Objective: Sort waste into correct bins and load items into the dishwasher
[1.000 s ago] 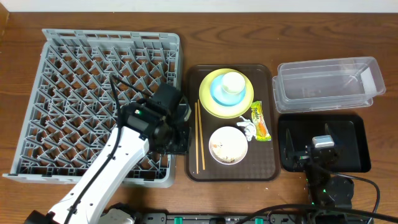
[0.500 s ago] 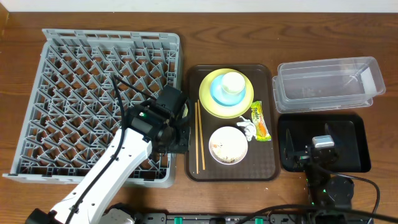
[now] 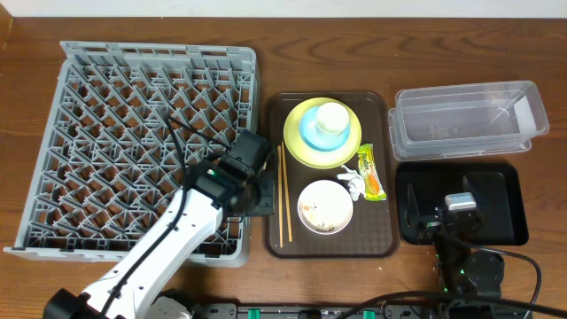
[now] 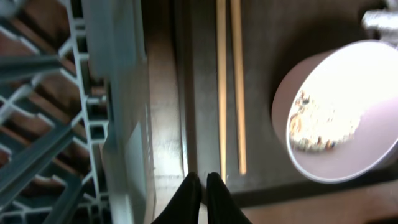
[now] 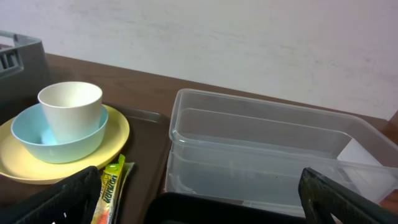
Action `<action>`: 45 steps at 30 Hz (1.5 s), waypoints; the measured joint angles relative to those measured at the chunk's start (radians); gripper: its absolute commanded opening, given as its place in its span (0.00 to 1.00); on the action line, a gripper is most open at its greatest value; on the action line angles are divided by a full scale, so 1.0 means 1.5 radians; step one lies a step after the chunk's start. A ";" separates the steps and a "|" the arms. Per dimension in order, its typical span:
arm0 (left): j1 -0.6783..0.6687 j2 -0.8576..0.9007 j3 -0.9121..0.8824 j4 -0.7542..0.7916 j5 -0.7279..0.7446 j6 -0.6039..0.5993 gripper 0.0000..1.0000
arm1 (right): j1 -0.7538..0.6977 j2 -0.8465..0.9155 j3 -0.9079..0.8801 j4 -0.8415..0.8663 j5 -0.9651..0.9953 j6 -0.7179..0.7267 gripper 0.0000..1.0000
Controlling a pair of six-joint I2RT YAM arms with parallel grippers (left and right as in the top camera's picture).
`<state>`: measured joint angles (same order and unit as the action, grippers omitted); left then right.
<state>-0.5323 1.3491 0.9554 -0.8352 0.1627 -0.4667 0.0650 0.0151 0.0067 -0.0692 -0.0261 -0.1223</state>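
Hovering low over the left rim of the brown tray [image 3: 376, 232], just beside the right wall of the rack [image 3: 115, 133], the left gripper [image 4: 203, 186] has its two fingers pressed together, and nothing shows between them. The chopsticks [image 3: 283, 197] lie side by side on the tray just right of that rim, running lengthwise. In the wrist view the near end of the left stick runs right up to the fingertips, and whether they touch cannot be told. Right of the chopsticks stands the white bowl [image 3: 325, 206], with beige scraps [image 4: 317, 121] strewn over its floor. Behind it on the tray sits the plate [image 3: 297, 149], which carries the blue bowl [image 3: 309, 133], and the cup [image 3: 332, 117] stands upright inside that bowl. The wrapper [image 3: 371, 170] lies along the tray's right side, just beside the plate. The tissue [image 3: 352, 183] touches its left edge, between it and the white bowl. The tub [image 3: 465, 120] is on the table right of the brown tray, and the black tray [image 3: 505, 190] lies just in front of it. The right gripper [image 5: 199, 177] sits low over the black tray with its fingers spread wide, holding nothing, and its camera looks across the tub toward the wall, with the stacked plate off to the left.
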 measured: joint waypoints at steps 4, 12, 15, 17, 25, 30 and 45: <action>-0.033 0.000 0.000 0.030 -0.055 -0.029 0.08 | 0.000 0.000 0.000 0.000 0.000 0.000 0.99; -0.090 0.028 0.000 0.083 -0.144 -0.069 0.09 | 0.000 0.000 0.000 0.000 0.000 0.000 0.99; -0.106 0.077 0.000 0.102 -0.154 -0.075 0.09 | 0.000 0.000 0.000 0.000 0.000 0.000 0.99; -0.112 0.112 0.000 0.112 -0.158 -0.076 0.09 | 0.000 0.000 0.000 0.000 0.000 0.000 0.99; -0.123 0.189 0.000 0.156 -0.127 -0.083 0.09 | 0.000 0.000 0.000 0.000 0.000 0.000 0.99; -0.126 0.190 0.000 0.192 -0.054 -0.085 0.08 | 0.000 0.000 0.000 0.000 0.000 0.000 0.99; -0.154 0.189 0.000 0.205 -0.031 -0.060 0.09 | 0.000 0.000 0.000 0.000 0.000 0.000 0.99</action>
<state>-0.7631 1.6333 0.9554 -0.5282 0.1169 -0.5571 0.0650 0.0151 0.0067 -0.0689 -0.0261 -0.1223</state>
